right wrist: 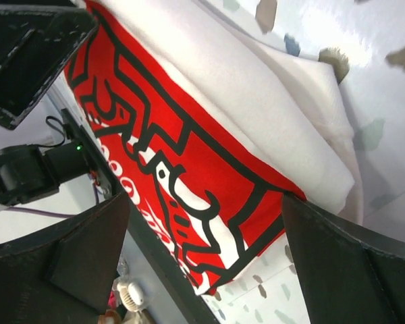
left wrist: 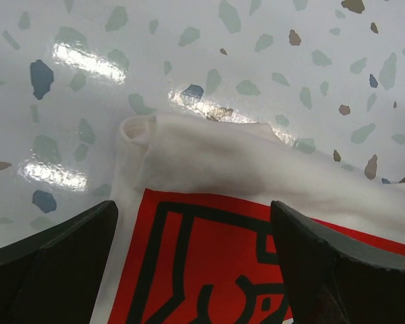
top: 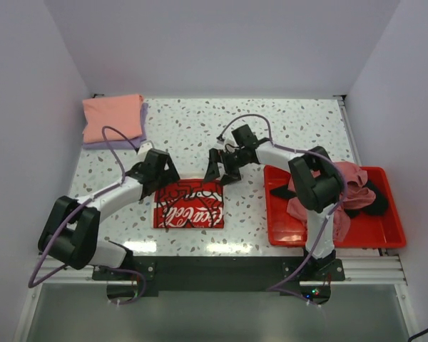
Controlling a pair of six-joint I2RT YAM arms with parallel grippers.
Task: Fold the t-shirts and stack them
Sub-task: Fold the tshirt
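Already one printed shirt [top: 188, 205] lies folded under both wide-open, empty jaws, a folded stack [top: 113, 118] sits beyond them, and crumpled shirts [top: 349, 182] wait in the tray [top: 282, 224].

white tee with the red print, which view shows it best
Top external: the whole folded white tee is in view, print up. Left wrist shows only one folded edge; right wrist shows much of the print at a slant, close up.

There are 5 t-shirts [top: 189, 206], 1 red tray [top: 285, 231] and 2 arms [top: 114, 194].
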